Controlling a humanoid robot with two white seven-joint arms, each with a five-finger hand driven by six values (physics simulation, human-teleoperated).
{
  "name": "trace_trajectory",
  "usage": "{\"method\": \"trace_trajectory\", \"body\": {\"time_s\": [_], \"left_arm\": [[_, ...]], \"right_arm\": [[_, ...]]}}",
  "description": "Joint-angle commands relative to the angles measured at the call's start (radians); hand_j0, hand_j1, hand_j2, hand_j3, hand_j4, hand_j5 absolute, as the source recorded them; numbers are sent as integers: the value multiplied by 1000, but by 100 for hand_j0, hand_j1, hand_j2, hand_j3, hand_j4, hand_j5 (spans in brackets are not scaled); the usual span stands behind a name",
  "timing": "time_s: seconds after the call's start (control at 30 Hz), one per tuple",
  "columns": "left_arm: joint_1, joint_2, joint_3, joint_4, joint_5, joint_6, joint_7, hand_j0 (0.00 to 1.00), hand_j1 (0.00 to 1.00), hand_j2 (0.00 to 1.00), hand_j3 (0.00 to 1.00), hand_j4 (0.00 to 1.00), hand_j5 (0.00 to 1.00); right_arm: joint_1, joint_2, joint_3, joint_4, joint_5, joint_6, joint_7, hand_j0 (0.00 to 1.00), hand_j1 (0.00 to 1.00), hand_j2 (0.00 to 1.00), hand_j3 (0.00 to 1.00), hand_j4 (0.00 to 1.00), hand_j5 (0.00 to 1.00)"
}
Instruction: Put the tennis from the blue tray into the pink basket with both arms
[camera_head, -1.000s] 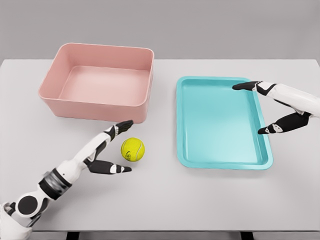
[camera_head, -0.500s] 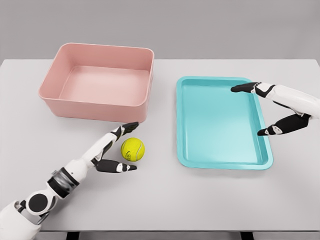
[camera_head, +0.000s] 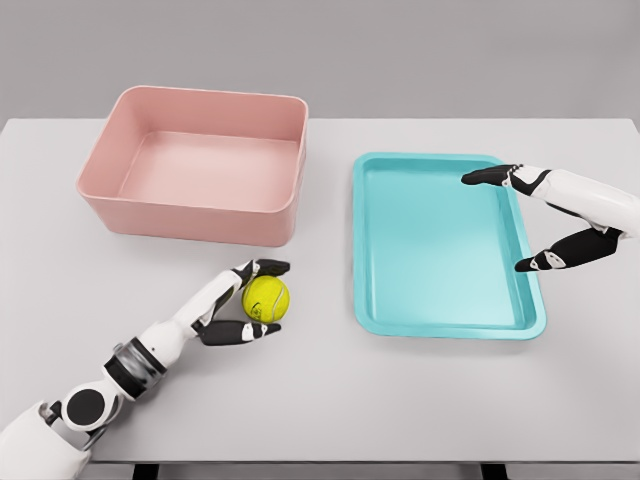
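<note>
Head view: pink basket (camera_head: 110, 205) at 11 o'clock, blue tray (camera_head: 448, 322) at 3, bare. Tennis ball (camera_head: 265, 298) on table between them, left hand (camera_head: 243, 300) cupping it, not quite clamped. Right hand (camera_head: 545, 215) splayed, empty, over tray's edge. Close fingers evenly before lifting.

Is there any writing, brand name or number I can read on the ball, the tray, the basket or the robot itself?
None: no readable text, number or sign shows on the tennis ball, the blue tray, the pink basket, the table, the left hand or the right hand.
</note>
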Motion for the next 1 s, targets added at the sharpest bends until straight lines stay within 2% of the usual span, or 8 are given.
{"method": "trace_trajectory", "body": {"time_s": [0.0, 0.13, 0.37, 0.57, 0.77, 0.97], "left_arm": [[0, 0, -1, 0, 3, 0, 2, 69, 69, 69, 69, 69, 69], [0, 2, -1, 0, 1, -1, 2, 58, 58, 58, 58, 58, 58], [0, 5, 2, -8, 1, -8, 2, 50, 50, 50, 50, 50, 50], [2, 11, 10, -30, 3, -9, 1, 49, 49, 49, 49, 49, 49], [0, 51, 16, -143, 8, -27, 1, 49, 49, 49, 49, 49, 49], [-3, 74, 21, -171, 8, -112, 1, 48, 48, 48, 48, 48, 48]], "right_arm": [[0, -2, -1, -1, -7, 2, 0, 100, 100, 100, 100, 100, 100], [0, -2, -1, -1, -7, 2, 0, 100, 100, 100, 100, 100, 100], [-2, -19, -3, -2, -7, 2, 0, 100, 100, 100, 100, 100, 100], [0, -19, -1, -2, -7, 2, 0, 100, 100, 100, 100, 100, 100], [0, -19, -1, -2, -7, 2, 0, 100, 100, 100, 100, 100, 100], [0, -19, -1, -2, -7, 2, 0, 100, 100, 100, 100, 100, 100]]}}
